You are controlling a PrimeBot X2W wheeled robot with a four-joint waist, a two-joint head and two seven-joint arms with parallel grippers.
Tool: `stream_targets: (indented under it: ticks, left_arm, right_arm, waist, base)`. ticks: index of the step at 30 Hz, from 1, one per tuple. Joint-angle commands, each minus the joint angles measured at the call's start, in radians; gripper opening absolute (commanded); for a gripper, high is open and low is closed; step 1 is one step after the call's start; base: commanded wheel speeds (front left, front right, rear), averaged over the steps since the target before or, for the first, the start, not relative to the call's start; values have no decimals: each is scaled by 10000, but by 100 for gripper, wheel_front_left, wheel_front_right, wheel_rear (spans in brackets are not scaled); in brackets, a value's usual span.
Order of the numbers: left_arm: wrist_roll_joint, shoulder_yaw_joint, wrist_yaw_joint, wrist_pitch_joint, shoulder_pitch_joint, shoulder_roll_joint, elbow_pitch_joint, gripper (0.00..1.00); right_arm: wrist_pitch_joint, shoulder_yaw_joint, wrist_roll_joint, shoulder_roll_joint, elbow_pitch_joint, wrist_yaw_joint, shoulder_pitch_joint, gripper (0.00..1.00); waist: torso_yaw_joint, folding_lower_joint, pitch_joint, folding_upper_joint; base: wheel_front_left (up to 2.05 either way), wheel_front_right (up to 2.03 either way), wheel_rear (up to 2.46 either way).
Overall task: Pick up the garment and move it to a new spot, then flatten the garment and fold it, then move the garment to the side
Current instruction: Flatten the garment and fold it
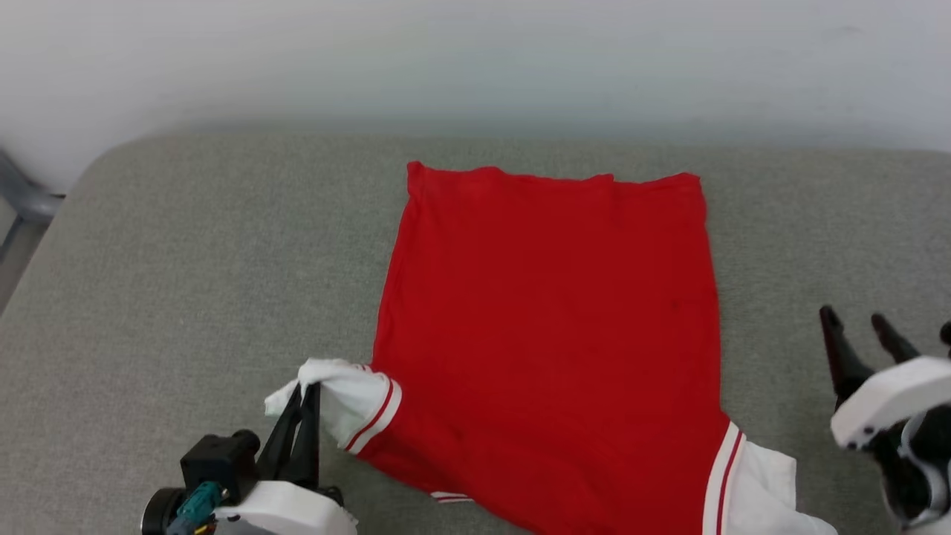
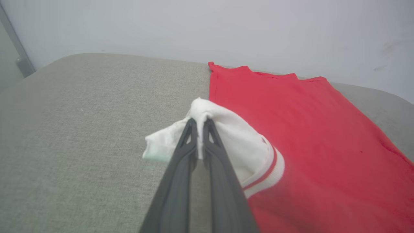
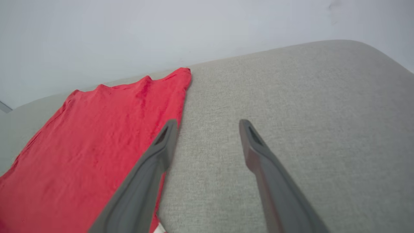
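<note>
The shirt [image 1: 550, 334] lies flat in the middle of the cushion [image 1: 186, 297], so folding and shifting aside likely remain; the left gripper [image 1: 308, 388] pinches its white sleeve [image 1: 349, 405], the right gripper [image 1: 854, 318] hangs spread over the cushion's right part.

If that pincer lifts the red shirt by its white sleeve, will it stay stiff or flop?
Probably flop: the sleeve bunches and droops around the left pincer shut on it. The shirt looks thin and light, lying nearly flat with small wrinkles, so pushed, it would likely crease on the grey cushion rather than slide whole.
</note>
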Motion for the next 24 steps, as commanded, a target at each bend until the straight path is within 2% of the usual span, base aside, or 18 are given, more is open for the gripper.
stream_targets:
  ticks: [1, 6, 11, 18, 24]
  left_arm:
    - [47, -48, -45, -87, -310, -57, -107, 0]
    - [117, -312, -224, -227, -1061, -201, -280, 0]
    - [128, -551, -446, -478, -1695, -350, -318, 0]
    - [70, -816, -658, -866, -2387, -580, -346, 0]
    - [-74, -856, -872, -1117, -2756, -721, -151, 0]
  right_arm:
    - [235, -92, 108, -202, 427, -7, -721, 100]
    - [1816, -250, 80, -825, 2383, -7, -3203, 100]
    - [3407, -286, -195, -1319, 3707, -7, -5407, 100]
    - [5078, -238, -1014, -1886, 4827, -7, -7788, 100]
    - [5602, -257, -1593, -2043, 5400, -7, -8871, 100]
  waist:
    - [457, -1, 721, -1]
    - [1000, -1, 1558, -1]
    - [1567, -1, 2326, -1]
    - [2180, -1, 3374, -1]
    - [2425, -1, 4146, -1]
  base:
    - [0, 0, 0]
    - [0, 0, 0]
    - [0, 0, 0]
    - [0, 0, 0]
    - [0, 0, 0]
